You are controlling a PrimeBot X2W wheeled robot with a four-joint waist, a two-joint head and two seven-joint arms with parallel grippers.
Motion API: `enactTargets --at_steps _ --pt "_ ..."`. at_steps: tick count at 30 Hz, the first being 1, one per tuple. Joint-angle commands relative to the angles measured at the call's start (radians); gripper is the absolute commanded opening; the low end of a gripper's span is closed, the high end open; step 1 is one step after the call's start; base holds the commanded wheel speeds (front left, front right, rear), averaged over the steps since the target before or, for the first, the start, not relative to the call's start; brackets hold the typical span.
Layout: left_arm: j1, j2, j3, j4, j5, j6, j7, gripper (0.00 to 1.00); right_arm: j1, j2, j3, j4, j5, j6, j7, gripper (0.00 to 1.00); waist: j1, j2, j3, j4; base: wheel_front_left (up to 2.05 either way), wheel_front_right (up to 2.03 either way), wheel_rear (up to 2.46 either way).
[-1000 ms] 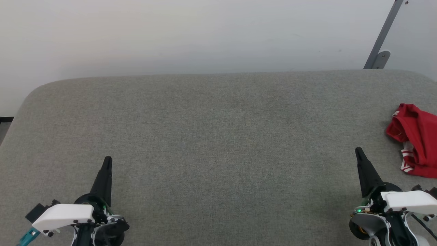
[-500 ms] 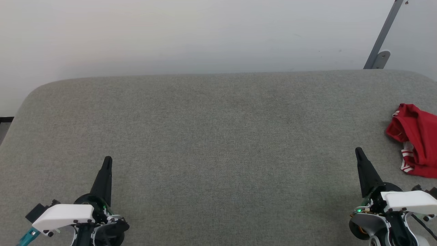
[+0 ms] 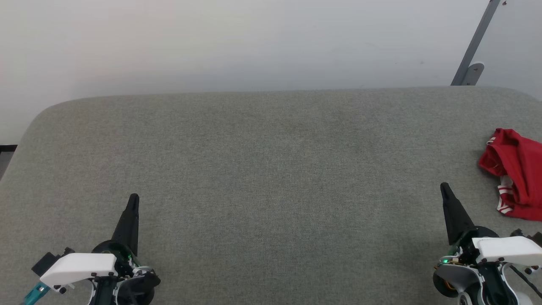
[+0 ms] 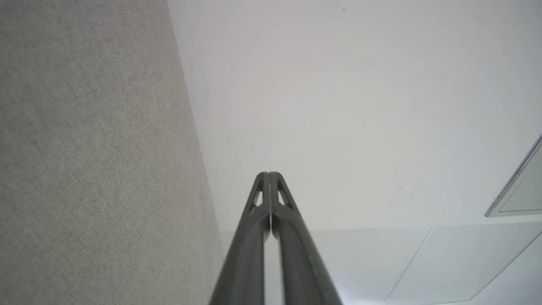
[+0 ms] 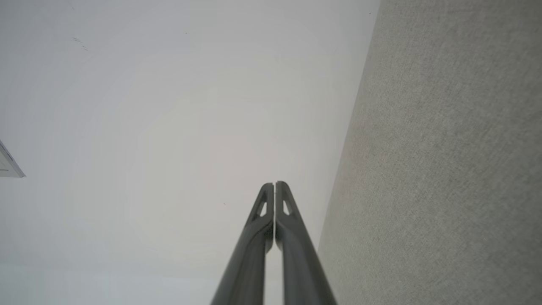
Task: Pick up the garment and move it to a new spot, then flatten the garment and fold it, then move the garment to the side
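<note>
Nothing has shifted since the earlier frames. The left gripper and right gripper hover low at the near corners of the grey upholstered surface, fingers pressed together and empty, pointing away. The crumpled red jersey lies at the right edge.

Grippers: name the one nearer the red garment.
The right gripper, at the head view's lower right, close to the garment; the left gripper sits far across the grey surface.
</note>
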Motion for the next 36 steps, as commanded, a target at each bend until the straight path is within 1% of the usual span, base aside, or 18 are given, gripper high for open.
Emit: enactTargets --at_steps 1,36 --pt "-0.013 0.002 0.001 -0.001 -0.003 -0.006 0.004 0.00 -0.004 0.003 -0.003 0.003 -0.004 0.000 0.000 0.00 0.0000 0.0000 0.000 0.000 0.00 0.00 0.00" --pt "-0.013 0.002 0.001 -0.001 -0.003 -0.006 0.003 0.00 -0.004 0.004 -0.003 0.003 -0.005 0.000 0.002 0.00 0.0000 0.0000 0.000 0.000 0.00 0.00 0.00"
